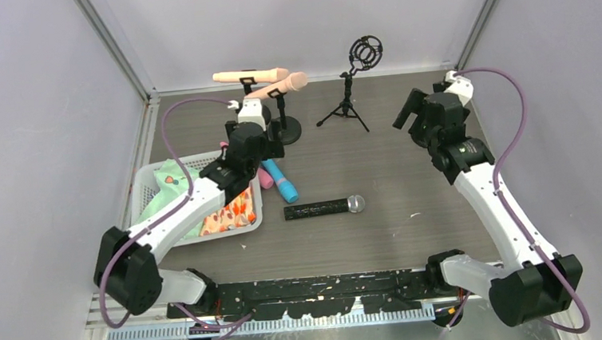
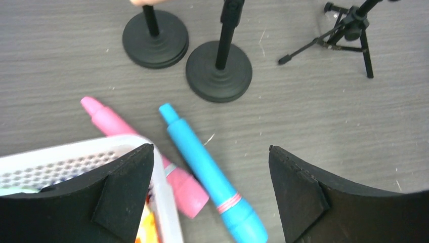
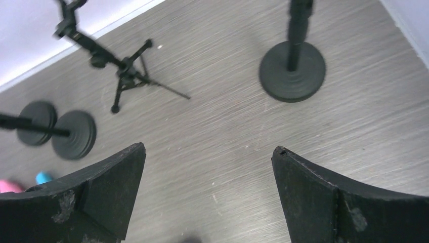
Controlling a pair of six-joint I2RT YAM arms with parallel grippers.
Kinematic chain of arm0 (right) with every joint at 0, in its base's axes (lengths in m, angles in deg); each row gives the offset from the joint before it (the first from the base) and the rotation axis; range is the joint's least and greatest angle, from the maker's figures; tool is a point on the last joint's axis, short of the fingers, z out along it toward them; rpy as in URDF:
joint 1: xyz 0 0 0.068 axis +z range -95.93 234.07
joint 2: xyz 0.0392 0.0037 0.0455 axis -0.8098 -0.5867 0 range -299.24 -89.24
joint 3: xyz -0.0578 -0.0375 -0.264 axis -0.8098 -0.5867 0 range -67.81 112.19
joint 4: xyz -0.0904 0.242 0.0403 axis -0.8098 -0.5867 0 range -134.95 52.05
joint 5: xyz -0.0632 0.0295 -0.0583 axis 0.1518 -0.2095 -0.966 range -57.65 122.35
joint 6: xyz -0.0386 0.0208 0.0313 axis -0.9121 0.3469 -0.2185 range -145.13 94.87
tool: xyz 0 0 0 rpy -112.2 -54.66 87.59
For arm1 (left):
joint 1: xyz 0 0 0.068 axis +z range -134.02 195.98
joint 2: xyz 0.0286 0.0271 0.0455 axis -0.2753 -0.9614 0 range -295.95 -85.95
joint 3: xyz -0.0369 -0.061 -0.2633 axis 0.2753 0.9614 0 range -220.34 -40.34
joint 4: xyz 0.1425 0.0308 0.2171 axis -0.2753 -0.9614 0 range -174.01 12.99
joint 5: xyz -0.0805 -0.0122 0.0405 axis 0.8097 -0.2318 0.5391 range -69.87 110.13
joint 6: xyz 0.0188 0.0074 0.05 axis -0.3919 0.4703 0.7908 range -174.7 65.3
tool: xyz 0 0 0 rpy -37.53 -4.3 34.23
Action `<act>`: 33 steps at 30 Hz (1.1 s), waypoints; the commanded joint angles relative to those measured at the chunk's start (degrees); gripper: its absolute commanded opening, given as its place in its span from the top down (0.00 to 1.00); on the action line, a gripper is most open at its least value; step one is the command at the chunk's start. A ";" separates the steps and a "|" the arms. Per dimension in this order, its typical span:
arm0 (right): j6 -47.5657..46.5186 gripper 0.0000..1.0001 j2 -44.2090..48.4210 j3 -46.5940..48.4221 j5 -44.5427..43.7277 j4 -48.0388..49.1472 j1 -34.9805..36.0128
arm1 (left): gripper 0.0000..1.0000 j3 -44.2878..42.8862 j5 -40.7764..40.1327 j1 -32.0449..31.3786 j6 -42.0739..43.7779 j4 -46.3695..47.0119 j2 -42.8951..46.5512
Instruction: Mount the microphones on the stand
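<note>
Left gripper [image 2: 210, 152] is hanging nearest the wrist lens, jaws spread wide and carrying nothing. It is framing the blue microphone [image 2: 202, 167], which is lying flat on the table [image 2: 329, 126] just beside the basket [image 2: 66, 158]. Judging by that pose, it is lining up to pick the blue one. A pink microphone-shaped stick [image 2: 109, 121] is lying alongside, partly hidden by the basket's corner.

The black microphone [image 1: 323, 208] with the silver mesh head is lying loose too, well apart toward the middle of the table, so neither is sitting on a stand yet. The peach microphones [image 1: 250, 76] are sitting roughly level in the clips of two round-base stands [image 2: 218, 71] at the far side, bases just beside each other; those look done.

The tripod stand [image 1: 349, 106] is standing empty, ring mount up top. A third round-base stand [image 3: 292, 71] is showing bare in the right wrist view, probably waiting for a loose microphone. Right gripper [image 3: 207, 149] is hovering over bare table near it, jaws wide apart, holding nothing.

The basket is holding patterned cloth [image 1: 233, 211]. No brand or writing is showing anywhere, only a pinkish band round the blue microphone.
</note>
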 commanded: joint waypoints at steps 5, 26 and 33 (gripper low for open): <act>3.94 0.00 -4.07 0.96 5.55 6.48 -7.37 | 0.14 1.82 -0.68 0.26 -1.05 -15.17 11.93; 24.03 0.00 -6.07 -7.33 -0.22 6.13 8.59 | 0.12 4.17 -0.93 1.10 -0.49 -22.80 18.28; 23.75 0.00 -10.46 -5.33 -2.35 8.05 14.64 | 0.12 6.28 0.42 1.11 0.02 -20.22 20.16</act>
